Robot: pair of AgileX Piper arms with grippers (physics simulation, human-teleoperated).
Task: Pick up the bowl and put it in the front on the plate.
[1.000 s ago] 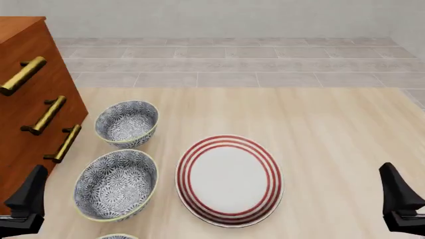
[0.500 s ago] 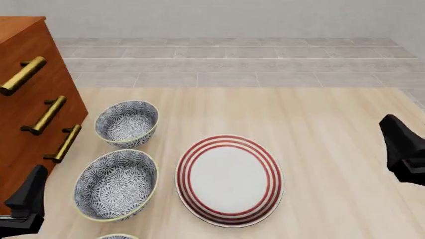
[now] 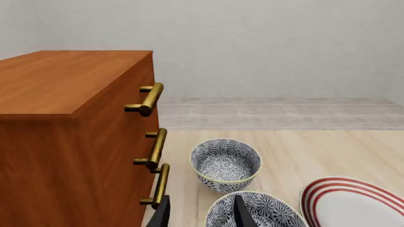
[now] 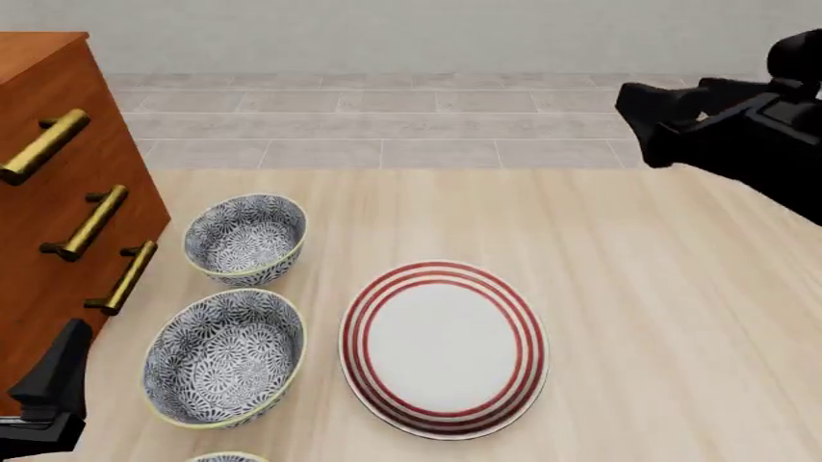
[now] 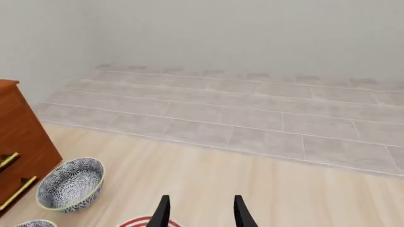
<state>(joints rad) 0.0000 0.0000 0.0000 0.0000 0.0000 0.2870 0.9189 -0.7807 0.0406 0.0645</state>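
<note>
Since the right arm was swung up within the last second from low at the table's near right edge, the right gripper (image 5: pixel 200 213) is now held high, fingers apart and empty. The deep blue-grey floral ceramic bowl (image 4: pixel 244 237), judged to be the one meant, is left untouched on the table, well below this gripper and off to its left. The wide white plate with red rings (image 4: pixel 444 346) lies bare, almost under the gripper. An approach is thus judged only begun.

The left gripper (image 3: pixel 202 215) is kept low, fingers apart, nothing held. A second, wider floral bowl (image 4: pixel 225 356) sits just ahead of it, and a third bowl's rim (image 4: pixel 226 456) is barely seen. The brown wooden drawer cabinet with brass handles (image 4: pixel 52 192) stands just beside the target, so a grasp from that side is crowded.
</note>
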